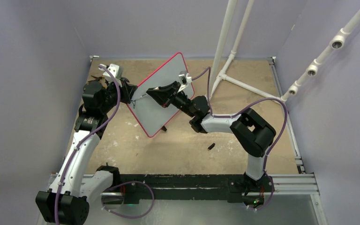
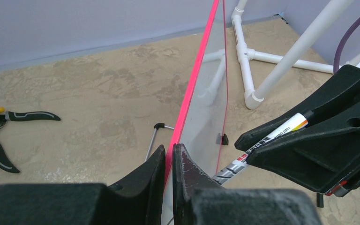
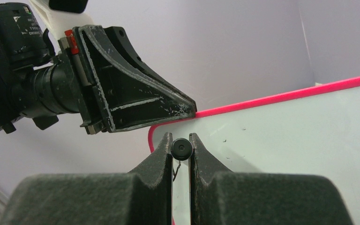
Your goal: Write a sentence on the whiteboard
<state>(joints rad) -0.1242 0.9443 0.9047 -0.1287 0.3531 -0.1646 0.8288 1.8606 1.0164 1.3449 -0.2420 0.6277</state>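
Tan table (image 1: 178, 150) w/ pliers (image 2: 26, 115), small blk piece (image 1: 211, 146), pipe stand (image 1: 222, 74).

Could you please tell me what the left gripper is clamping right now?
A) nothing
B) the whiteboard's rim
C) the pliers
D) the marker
B: the left wrist view shows the left gripper shut on the whiteboard at its pink rim; the marker sits in the right gripper.

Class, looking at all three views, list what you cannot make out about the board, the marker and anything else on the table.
- Top view: any writing on the whiteboard is too small to read, and the right fingers cover part of its face.
- Left wrist view: the marker tip is hidden behind the left fingers. The pliers are cut off by the left edge.
- Top view: the small dark object is too small to identify.
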